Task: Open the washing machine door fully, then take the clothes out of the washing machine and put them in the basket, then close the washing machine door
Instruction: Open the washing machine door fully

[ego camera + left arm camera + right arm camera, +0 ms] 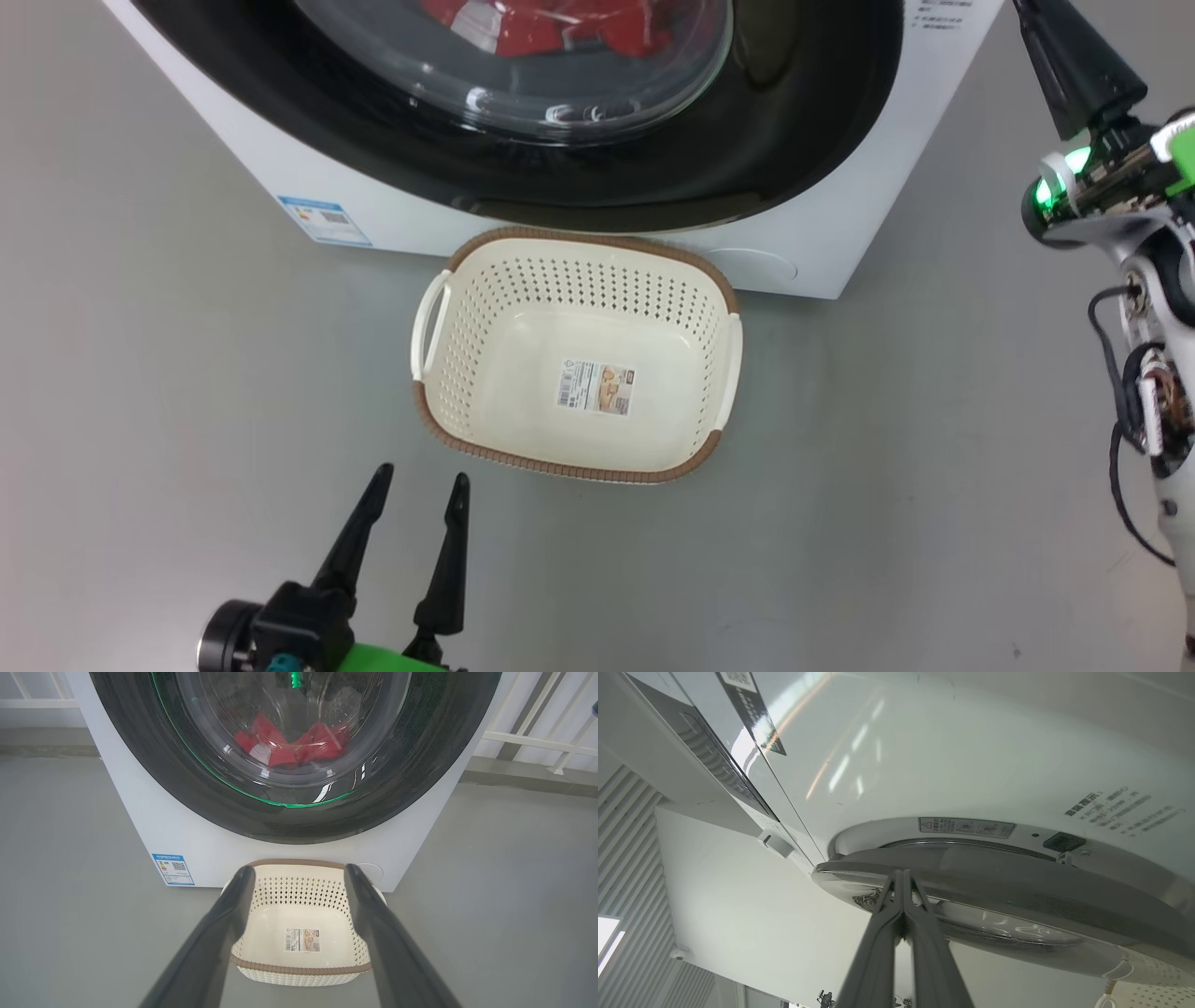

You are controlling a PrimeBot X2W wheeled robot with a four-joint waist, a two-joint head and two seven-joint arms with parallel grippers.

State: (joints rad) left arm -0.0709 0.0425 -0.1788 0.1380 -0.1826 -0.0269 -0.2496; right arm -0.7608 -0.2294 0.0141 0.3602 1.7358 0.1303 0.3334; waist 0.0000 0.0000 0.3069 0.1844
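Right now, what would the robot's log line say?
washing machine door not fully open | clothes inside washing machine | basket empty | left gripper open | right gripper shut, tips at door edge

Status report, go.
Left gripper open, short of the empty basket. Right gripper shut, tips at the door rim. Clothes inside the washing machine. Basket sits close below the door.

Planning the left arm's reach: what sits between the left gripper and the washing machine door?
The empty basket, on the floor ahead of the open left gripper, before the washing machine door; seen in the head view.
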